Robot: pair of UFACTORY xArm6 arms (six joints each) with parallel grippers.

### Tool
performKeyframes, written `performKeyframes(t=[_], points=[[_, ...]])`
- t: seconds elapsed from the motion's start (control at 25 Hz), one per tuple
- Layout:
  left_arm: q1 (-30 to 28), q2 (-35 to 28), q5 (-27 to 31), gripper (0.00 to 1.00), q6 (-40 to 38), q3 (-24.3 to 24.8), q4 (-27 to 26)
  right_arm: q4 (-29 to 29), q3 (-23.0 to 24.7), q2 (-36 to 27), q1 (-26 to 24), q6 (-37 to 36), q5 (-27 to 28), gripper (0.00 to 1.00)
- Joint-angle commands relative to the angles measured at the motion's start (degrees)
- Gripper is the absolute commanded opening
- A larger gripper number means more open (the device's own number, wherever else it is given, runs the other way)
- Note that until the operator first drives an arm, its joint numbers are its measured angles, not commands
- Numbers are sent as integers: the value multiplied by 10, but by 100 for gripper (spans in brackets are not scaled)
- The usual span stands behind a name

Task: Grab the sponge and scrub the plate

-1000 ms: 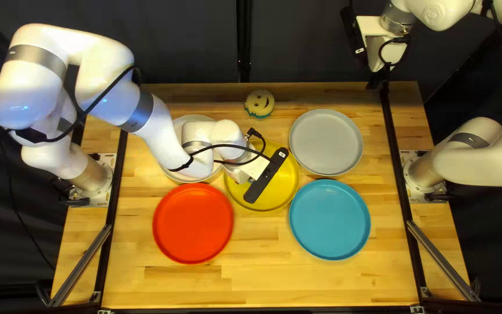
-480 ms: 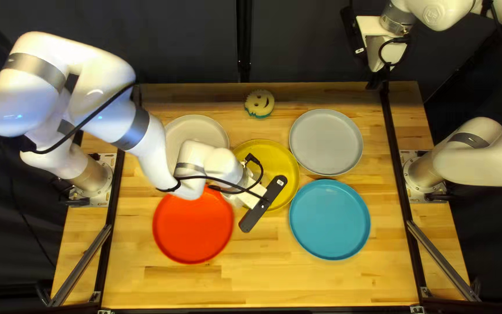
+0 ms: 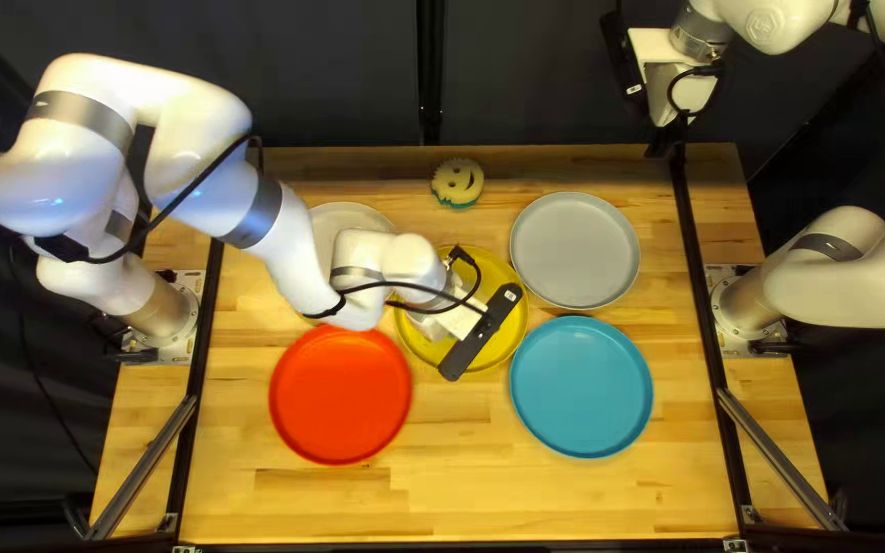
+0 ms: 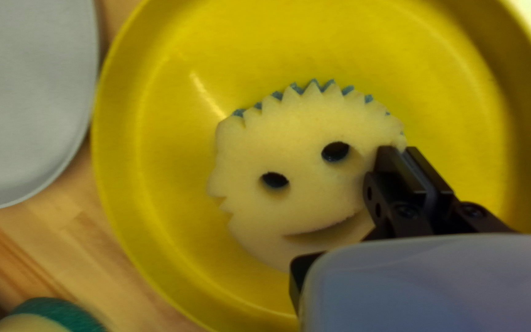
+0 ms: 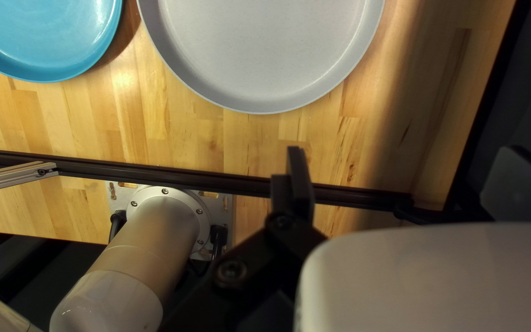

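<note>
A yellow smiley-face sponge (image 4: 293,170) lies flat in the middle of the yellow plate (image 4: 155,115), its blue underside showing along its toothed edge. My left gripper (image 4: 394,161) is shut on the sponge's edge; both black fingers show against it. From above, my left wrist covers the centre of the yellow plate (image 3: 492,269). My right gripper (image 3: 661,134) hangs high over the table's far right corner, with both fingers (image 5: 296,180) in view and nothing by it.
A second smiley sponge (image 3: 456,183) sits near the far edge. Around the yellow plate lie a white plate (image 3: 343,219), a grey plate (image 3: 573,250), an orange plate (image 3: 339,392) and a blue plate (image 3: 581,384). Bare wood runs along the near edge.
My left arm swept toward the near edge, out over the orange plate's rim, then came back over the yellow plate. The right arm has not moved.
</note>
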Motion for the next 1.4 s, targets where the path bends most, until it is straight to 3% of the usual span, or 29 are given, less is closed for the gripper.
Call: performKeyframes(t=[0.04, 0.8, 1.4], points=[[1, 14, 15, 0, 5, -23, 2, 0, 0, 0, 0, 0, 0, 100], [-73, -42, -22, 0, -117, 70, 61, 0, 0, 0, 0, 0, 0, 100], [-44, 36, -3, 0, -46, -52, 33, 0, 0, 0, 0, 0, 0, 100]])
